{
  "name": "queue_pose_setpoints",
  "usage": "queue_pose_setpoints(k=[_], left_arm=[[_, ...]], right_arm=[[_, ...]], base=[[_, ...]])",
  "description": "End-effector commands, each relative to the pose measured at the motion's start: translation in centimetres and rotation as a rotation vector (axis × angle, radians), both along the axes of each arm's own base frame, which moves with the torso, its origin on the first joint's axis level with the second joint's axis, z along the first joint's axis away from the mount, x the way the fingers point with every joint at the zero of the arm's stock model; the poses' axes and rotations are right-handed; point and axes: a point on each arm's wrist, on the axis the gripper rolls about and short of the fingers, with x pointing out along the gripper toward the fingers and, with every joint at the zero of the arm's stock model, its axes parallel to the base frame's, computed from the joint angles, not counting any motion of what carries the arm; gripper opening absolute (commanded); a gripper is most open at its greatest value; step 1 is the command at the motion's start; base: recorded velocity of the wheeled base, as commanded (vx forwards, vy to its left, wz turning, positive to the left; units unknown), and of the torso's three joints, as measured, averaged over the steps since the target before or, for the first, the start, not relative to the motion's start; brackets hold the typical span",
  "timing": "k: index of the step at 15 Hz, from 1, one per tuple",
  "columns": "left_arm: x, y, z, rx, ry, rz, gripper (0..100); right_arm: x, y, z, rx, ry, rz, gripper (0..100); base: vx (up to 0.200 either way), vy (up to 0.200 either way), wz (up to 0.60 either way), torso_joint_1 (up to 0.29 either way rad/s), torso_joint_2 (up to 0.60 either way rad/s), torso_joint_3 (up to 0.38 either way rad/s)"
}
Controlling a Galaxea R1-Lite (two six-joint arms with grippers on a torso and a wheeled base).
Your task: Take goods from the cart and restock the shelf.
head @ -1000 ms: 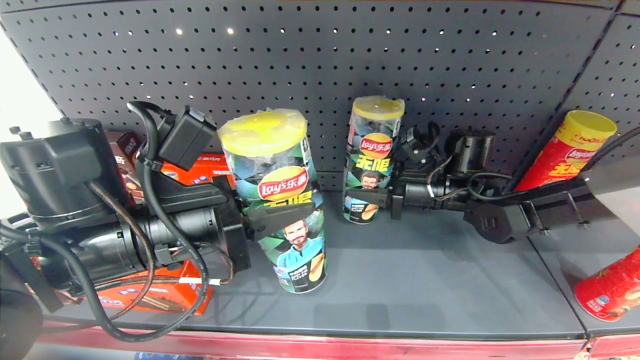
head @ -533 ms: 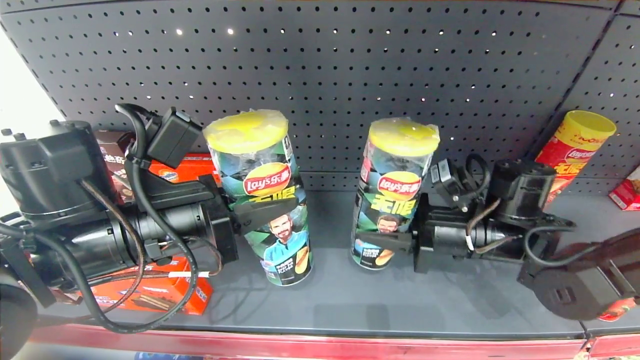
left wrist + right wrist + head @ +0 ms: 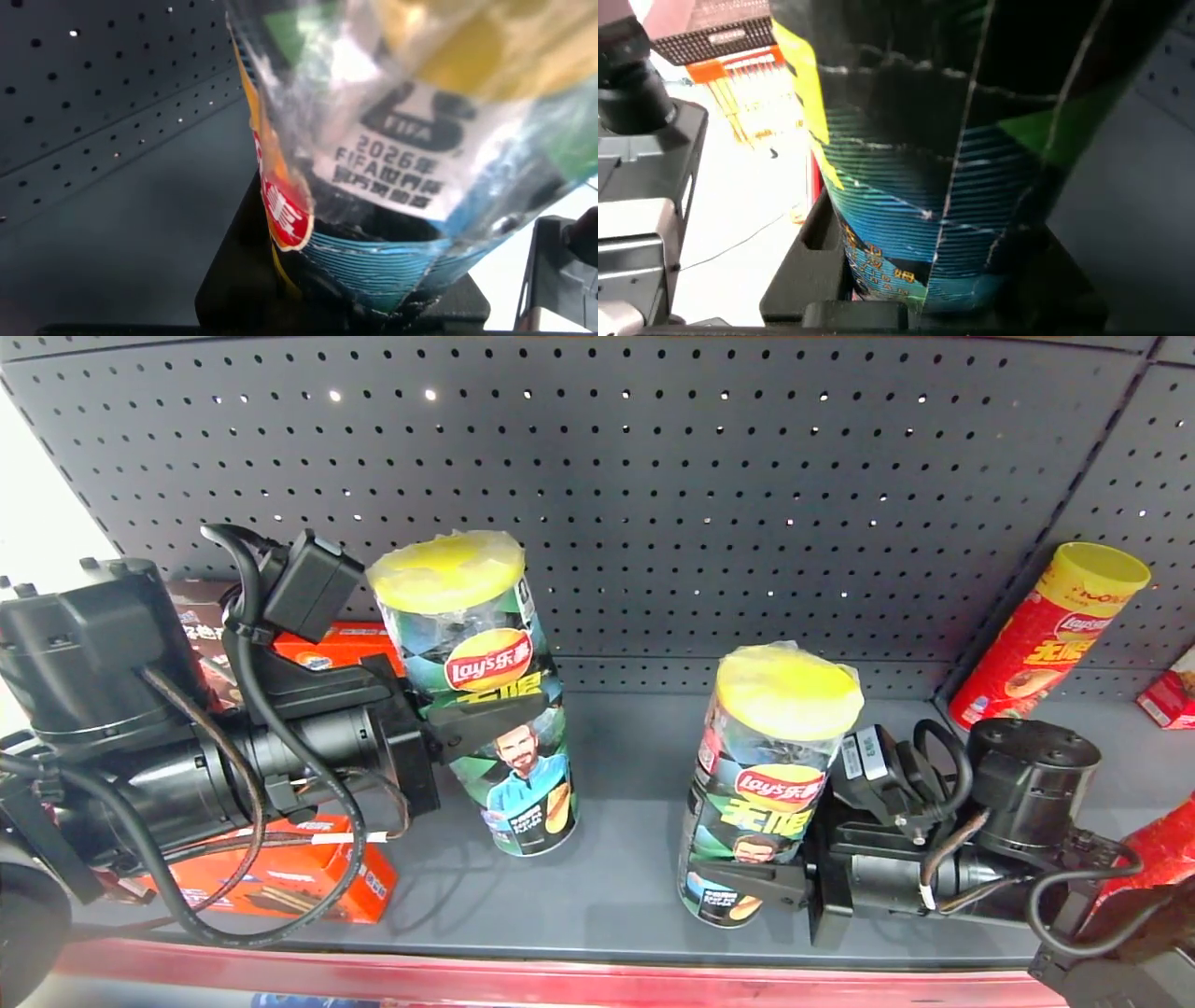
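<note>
Chip cans sit upright at the shelf (image 3: 635,859) deck. The left can (image 3: 490,658) is beside the orange boxes (image 3: 280,887), the right can (image 3: 780,784) nearer the front edge. I judge the side grips keep them vertical for placing: left gripper (image 3: 504,714) and right gripper (image 3: 752,882) each have fingers clamped around their own can.

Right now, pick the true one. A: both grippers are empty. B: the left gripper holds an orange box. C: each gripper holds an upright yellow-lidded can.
C: the left gripper is shut on the left can and the right gripper on the right can, both cans upright.
</note>
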Motion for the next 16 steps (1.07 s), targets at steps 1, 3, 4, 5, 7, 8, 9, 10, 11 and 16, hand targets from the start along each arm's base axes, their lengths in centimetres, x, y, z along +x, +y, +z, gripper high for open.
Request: queue_pose_setpoints(k=[1,3,4,5,7,8,9,10,11,16], left_arm=[[0.1,0.0,-0.1,0.001,0.004,0.002,0],[0.1,0.0,-0.2,0.002,0.007,0.002,0],[0.2,-0.1,-0.2,0.003,0.008,0.002,0],[0.3,-0.1,-0.4,0.005,0.012,0.002,0],[0.3,-0.2,-0.4,0.005,0.012,-0.001,0],[0.3,-0.2,-0.4,0.006,0.011,-0.001,0],[0.3,-0.1,-0.5,0.007,0.014,-0.001,0],[0.3,-0.1,-0.5,0.007,0.014,-0.001,0],[0.3,-0.1,-0.5,0.007,0.014,-0.001,0],[0.0,-0.1,-0.8,0.006,0.012,-0.004,0]], right_arm=[[0.8,-0.3,-0.8,-0.013,0.019,-0.021,0],[1.5,-0.4,-1.7,-0.017,0.01,-0.032,0],[1.7,-0.3,-1.8,-0.017,0.01,-0.034,0],[1.8,-0.2,-1.9,-0.016,0.009,-0.032,0],[1.9,0.1,-1.8,-0.014,0.005,-0.025,0],[1.8,0.2,-1.9,-0.015,0.006,-0.022,0],[1.8,0.3,-1.9,-0.015,0.006,-0.02,100],[1.7,0.4,-1.9,-0.015,0.006,-0.017,100],[1.7,0.4,-1.9,-0.015,0.006,-0.017,100],[0.2,-1.7,-0.1,0.005,-0.033,-0.066,100]], base=[[0.0,0.0,0.0,0.0,0.0,0.0],[0.0,0.0,0.0,0.0,0.0,0.0],[0.0,0.0,0.0,0.0,0.0,0.0],[0.0,0.0,0.0,0.0,0.0,0.0],[0.0,0.0,0.0,0.0,0.0,0.0],[0.0,0.0,0.0,0.0,0.0,0.0],[0.0,0.0,0.0,0.0,0.0,0.0],[0.0,0.0,0.0,0.0,0.0,0.0],[0.0,0.0,0.0,0.0,0.0,0.0],[0.0,0.0,0.0,0.0,0.0,0.0]])
